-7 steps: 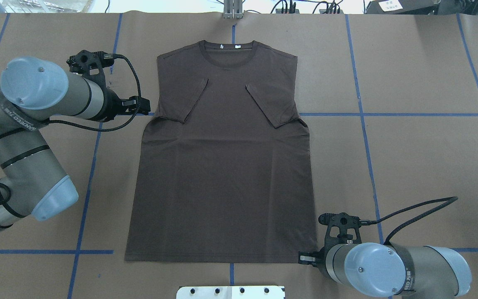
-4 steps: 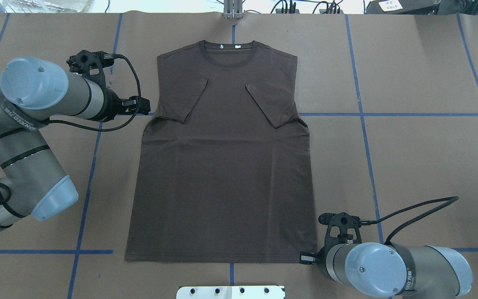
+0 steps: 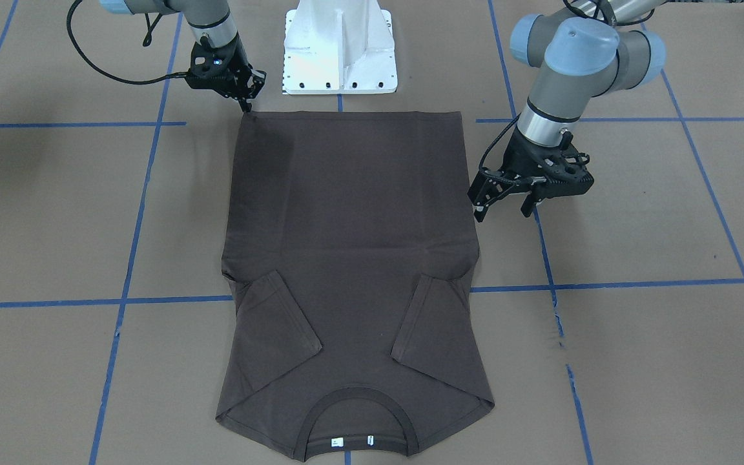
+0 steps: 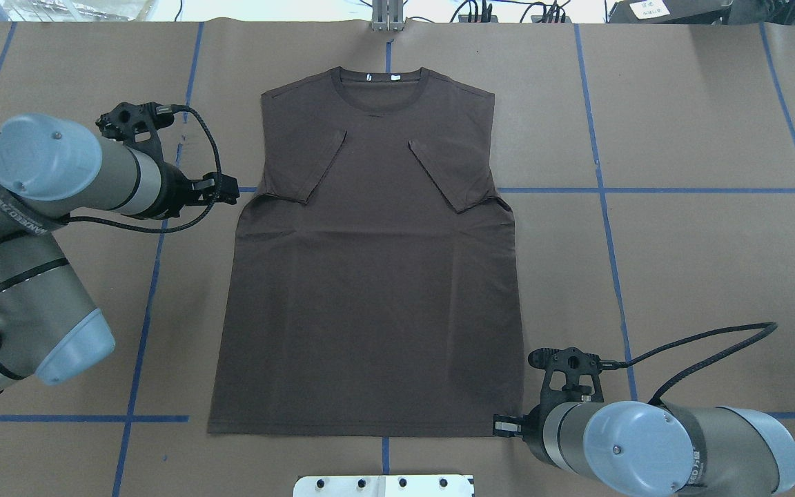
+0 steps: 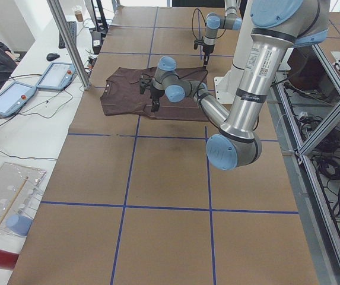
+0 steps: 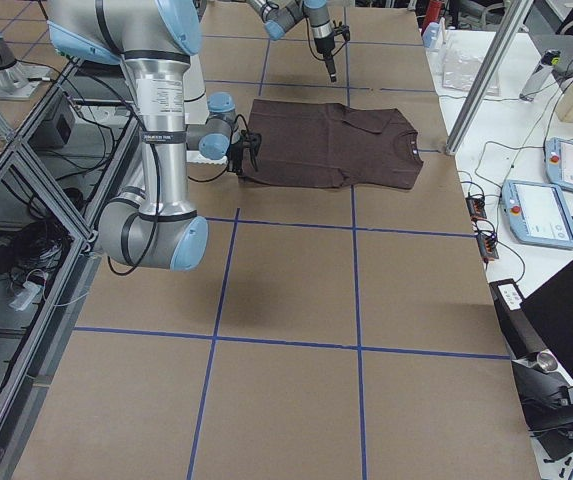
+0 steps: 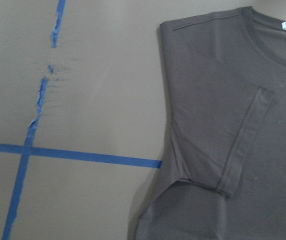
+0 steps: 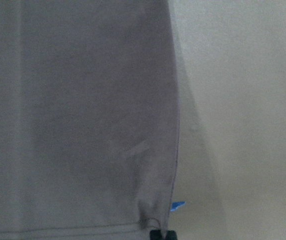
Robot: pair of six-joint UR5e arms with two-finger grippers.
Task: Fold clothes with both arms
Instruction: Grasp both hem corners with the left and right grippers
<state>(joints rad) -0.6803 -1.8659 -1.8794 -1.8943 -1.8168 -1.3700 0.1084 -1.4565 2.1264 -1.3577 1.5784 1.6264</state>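
T-shirt unmoved, left fingers farther off

Bare brown table paper lies open to the right of and beyond the flat T-shirt, while the left arm crowds the left side, the right arm the near right corner, and a white pedestal the near edge.

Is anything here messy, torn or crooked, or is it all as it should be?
The T-shirt lies flat, sleeves folded in. Only the blue tape line beside its shoulder is torn and ragged.
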